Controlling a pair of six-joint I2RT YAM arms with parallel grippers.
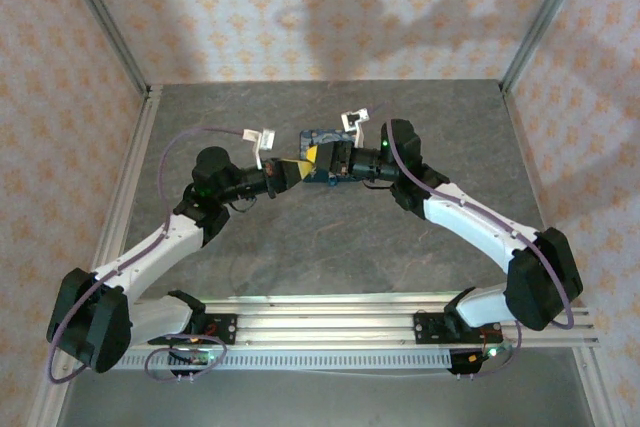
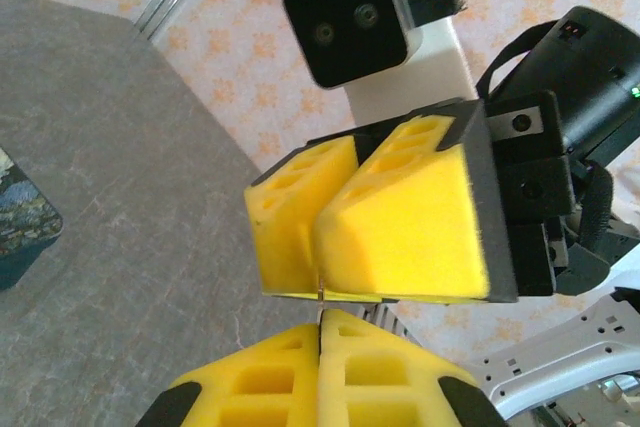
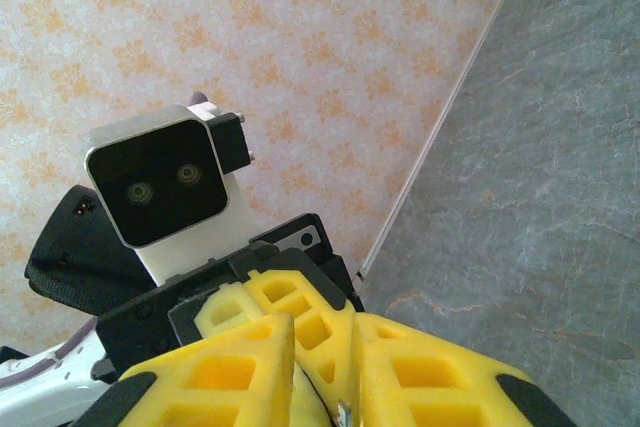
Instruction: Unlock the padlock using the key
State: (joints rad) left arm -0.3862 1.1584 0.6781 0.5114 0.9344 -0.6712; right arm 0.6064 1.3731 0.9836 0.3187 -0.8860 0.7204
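My two grippers meet tip to tip above the middle of the table. The left gripper (image 1: 300, 167) (image 2: 320, 325) is shut on the key (image 2: 320, 295), a thin silvery sliver sticking out between its yellow pads. The key's tip reaches into the slit of the right gripper (image 1: 314, 157) (image 2: 319, 242). In the right wrist view the right gripper (image 3: 328, 335) stands slightly open around the left gripper's fingertips (image 3: 300, 312). A small metal bit of the key (image 3: 345, 413) lies against its right pad. The padlock is hidden.
A blue-and-yellow painted tin (image 1: 320, 137) (image 2: 20, 217) lies on the grey table just behind the grippers. Patterned walls and metal corner posts (image 1: 110, 32) close in the back and sides. A rail (image 1: 330, 332) with the arm bases runs along the near edge.
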